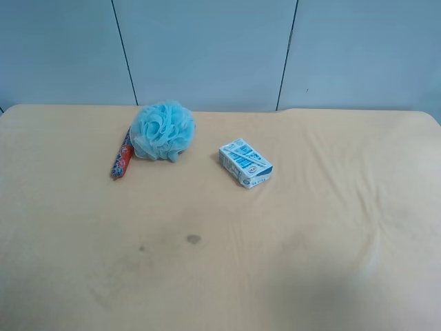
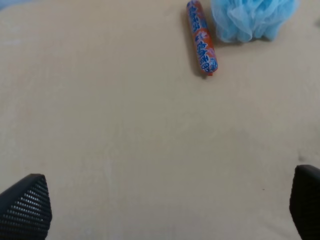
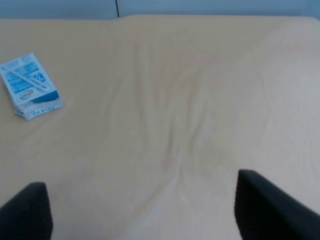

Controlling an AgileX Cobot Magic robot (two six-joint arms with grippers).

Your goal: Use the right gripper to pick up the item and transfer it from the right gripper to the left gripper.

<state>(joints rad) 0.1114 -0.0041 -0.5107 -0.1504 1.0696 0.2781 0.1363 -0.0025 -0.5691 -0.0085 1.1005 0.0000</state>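
Note:
The item, a slim orange-red stick (image 1: pixel 122 158) with blue-and-white lettering, lies on the tan cloth at the back left of the exterior high view, touching the light-blue mesh pouf (image 1: pixel 162 130). The left wrist view shows the stick (image 2: pixel 202 37) beside the pouf (image 2: pixel 251 18), far ahead of my left gripper (image 2: pixel 165 205), whose fingertips (image 2: pixel 27 205) stand wide apart and empty. My right gripper (image 3: pixel 150 210) is open and empty above bare cloth. Neither arm shows in the exterior high view.
A blue-white small box (image 1: pixel 245 163) lies right of the pouf in the exterior high view; it also shows in the right wrist view (image 3: pixel 29 86). The tan cloth (image 1: pixel 275 262) has wrinkles and a few dark stains (image 1: pixel 193 239). A grey panelled wall (image 1: pixel 207 48) stands behind the table.

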